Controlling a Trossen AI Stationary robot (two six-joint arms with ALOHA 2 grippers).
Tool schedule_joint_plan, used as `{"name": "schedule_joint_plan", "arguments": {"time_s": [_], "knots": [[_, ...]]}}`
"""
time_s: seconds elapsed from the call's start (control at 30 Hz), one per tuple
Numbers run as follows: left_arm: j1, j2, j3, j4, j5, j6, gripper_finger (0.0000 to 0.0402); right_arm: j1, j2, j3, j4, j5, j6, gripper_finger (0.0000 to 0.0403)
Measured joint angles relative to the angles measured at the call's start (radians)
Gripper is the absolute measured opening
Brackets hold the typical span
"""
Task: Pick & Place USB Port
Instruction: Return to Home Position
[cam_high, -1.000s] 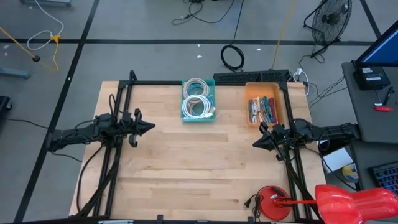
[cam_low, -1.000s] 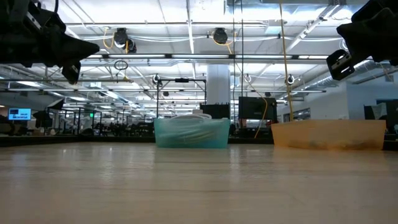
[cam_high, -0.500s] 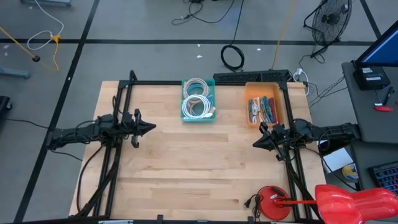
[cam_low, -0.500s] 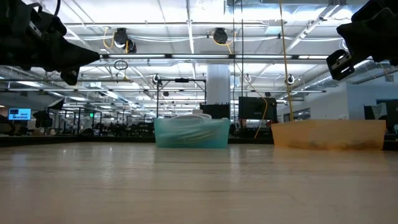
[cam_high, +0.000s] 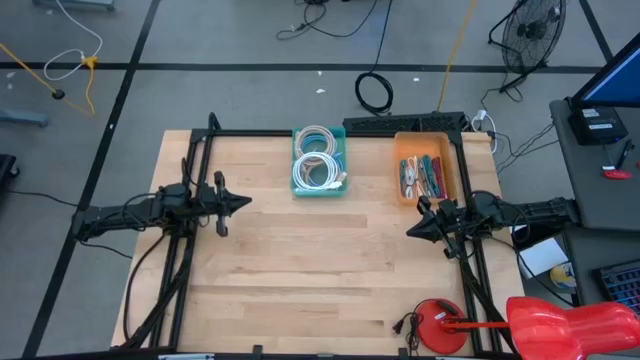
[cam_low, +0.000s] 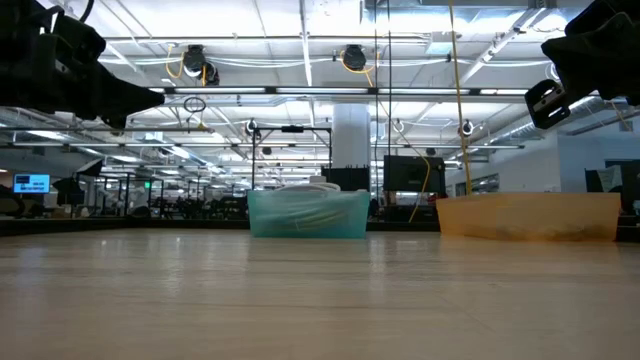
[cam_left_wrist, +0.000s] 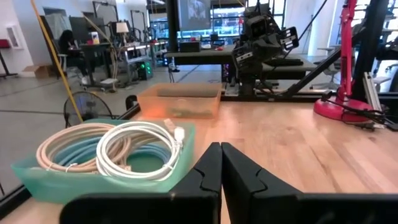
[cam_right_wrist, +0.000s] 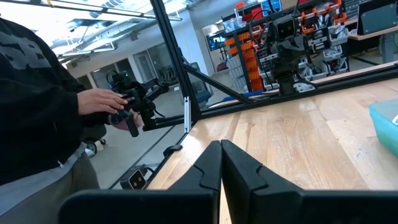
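high view: the left gripper (cam_high: 238, 203) hangs at the 9 o'clock side of the bench (cam_high: 300, 270) and the right gripper (cam_high: 412, 229) at the 3 o'clock side, both pointing inward, well apart from each other. the green bin (cam_high: 320, 193) sits at 12 o'clock holding coiled white cables (cam_high: 318, 172). the orange bin (cam_high: 425, 136) sits at about 1 o'clock holding coloured cables (cam_high: 425, 177). no cable lies loose on the bench, so the sorting looks done and only parking is left. a red lamp base (cam_high: 440, 325) sits at 5 o'clock, near the right arm.

low view: both grippers are up off the bench, left gripper (cam_low: 150, 97) at 10 o'clock and right gripper (cam_low: 545, 100) at 2 o'clock. green bin (cam_low: 306, 214) and orange bin (cam_low: 530, 216) stand upright and untouched.

left wrist view: left gripper (cam_left_wrist: 221, 149) is clenched, fingers pressed together with nothing between them. green bin (cam_left_wrist: 37, 180) is near, orange bin (cam_left_wrist: 180, 99) beyond it.

right wrist view: right gripper (cam_right_wrist: 221, 146) is also clenched and empty. a person (cam_right_wrist: 37, 112) stands just off the bench edge. a corner of the green bin (cam_right_wrist: 385, 121) shows.

to do this step well, i'd say: retract each arm straight back toward its own side, keep height over the bench, don't sweep toward 12 o'clock where the bins are, keep the right arm off the lamp base and away from the person, and leave both grippers empty.
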Motion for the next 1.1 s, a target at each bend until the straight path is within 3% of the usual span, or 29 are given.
{"name": "schedule_joint_plan", "arguments": {"time_s": [0.53, 0.87, 1.1], "knots": [[0.0, 0.0, 0.0, 0.005, 0.001, -0.026, 0.002, 0.0, 0.0, 0.0, 0.0, 0.0, 0.0, 0.0], [0.0, 0.0, -0.001, 0.007, 0.001, -0.026, 0.0002, 0.0, 0.0, 0.0, 0.0, 0.0, 0.0, 0.0], [0.0, 0.0, -0.002, 0.007, 0.001, -0.026, 0.0023, 0.0, 0.0, 0.0, 0.0, 0.0, 0.0, 0.0]]}}
